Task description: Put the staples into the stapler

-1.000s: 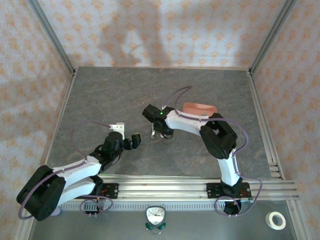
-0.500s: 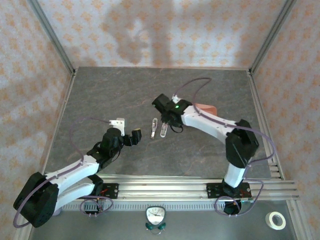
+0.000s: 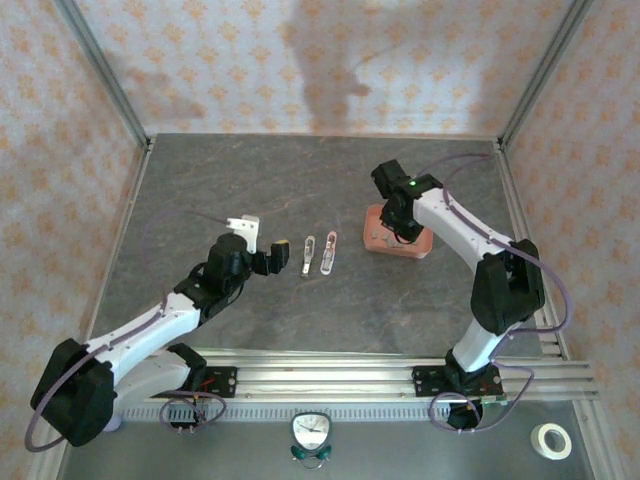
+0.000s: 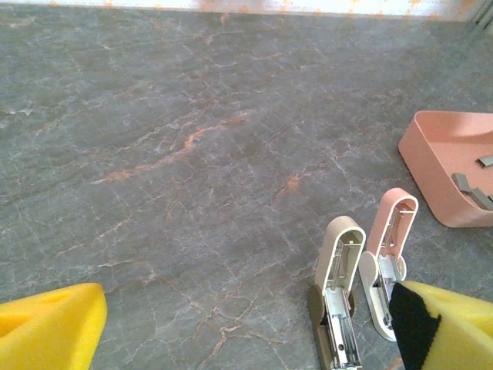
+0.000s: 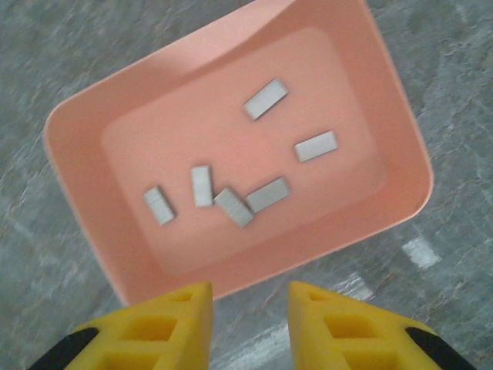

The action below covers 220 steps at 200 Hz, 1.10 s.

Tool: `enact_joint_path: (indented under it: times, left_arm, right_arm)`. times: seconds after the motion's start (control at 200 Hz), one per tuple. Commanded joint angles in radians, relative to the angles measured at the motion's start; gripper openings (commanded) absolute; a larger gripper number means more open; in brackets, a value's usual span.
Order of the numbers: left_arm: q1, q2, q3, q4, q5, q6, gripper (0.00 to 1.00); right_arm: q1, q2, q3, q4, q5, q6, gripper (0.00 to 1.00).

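Observation:
Two staplers lie swung open side by side mid-table: a beige stapler [image 3: 309, 253] [image 4: 337, 297] and a pink stapler [image 3: 329, 251] [image 4: 390, 254], metal channels facing up. Several grey staples [image 5: 231, 206] [image 4: 468, 185] lie loose in a salmon-pink tray [image 3: 398, 245] [image 5: 85, 200] [image 4: 428, 154] to their right. My right gripper [image 3: 400, 222] [image 5: 248, 294] hovers above the tray's near rim, its yellow fingers a little apart with nothing between them. My left gripper [image 3: 277, 254] [image 4: 246, 339] stands open wide just left of the beige stapler, its right finger overlapping the pink stapler's base in the left wrist view.
Grey marbled tabletop [image 3: 250, 180] with metal frame rails along the sides and near edge. A roll of tape [image 3: 550, 440] and a small clock [image 3: 311, 432] sit beyond the front rail.
My right arm has swung from over the staplers rightward to the pink tray. My left gripper has crept closer to the staplers.

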Motion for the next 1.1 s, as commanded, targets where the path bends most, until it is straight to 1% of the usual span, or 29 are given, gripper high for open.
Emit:
enact_joint_path:
  times: [0.0,0.12,0.215,0.415,0.551,0.831,1.096]
  left_arm:
    - [0.010,0.044,0.045,-0.021,0.027,0.042,0.95]
    - [0.011,0.102,0.076,-0.015,0.042,0.052,0.95]
    - [0.011,0.140,0.088,-0.001,0.050,0.053,0.95]
    - [0.024,0.213,0.108,0.034,0.077,0.048,0.95]
    - [0.038,0.253,0.112,0.061,0.098,0.047,0.95]
    - [0.053,0.267,0.098,0.087,0.078,0.073,0.95]
    - [0.069,0.270,0.083,0.102,0.081,0.073,0.95]
  right_arm:
    - [-0.042,0.032,-0.015,-0.008,-0.001,0.046,0.31]
    - [-0.110,0.069,-0.010,0.013,-0.014,0.098,0.31]
    - [-0.157,0.096,-0.011,0.056,-0.060,0.138,0.30]
    - [-0.214,0.166,0.011,0.092,-0.122,0.177,0.27]
    - [-0.222,0.219,0.045,0.087,-0.136,0.184,0.27]
    - [-0.223,0.323,0.122,0.073,-0.149,0.188,0.27]
    - [-0.225,0.358,0.144,0.081,-0.157,0.187,0.27]
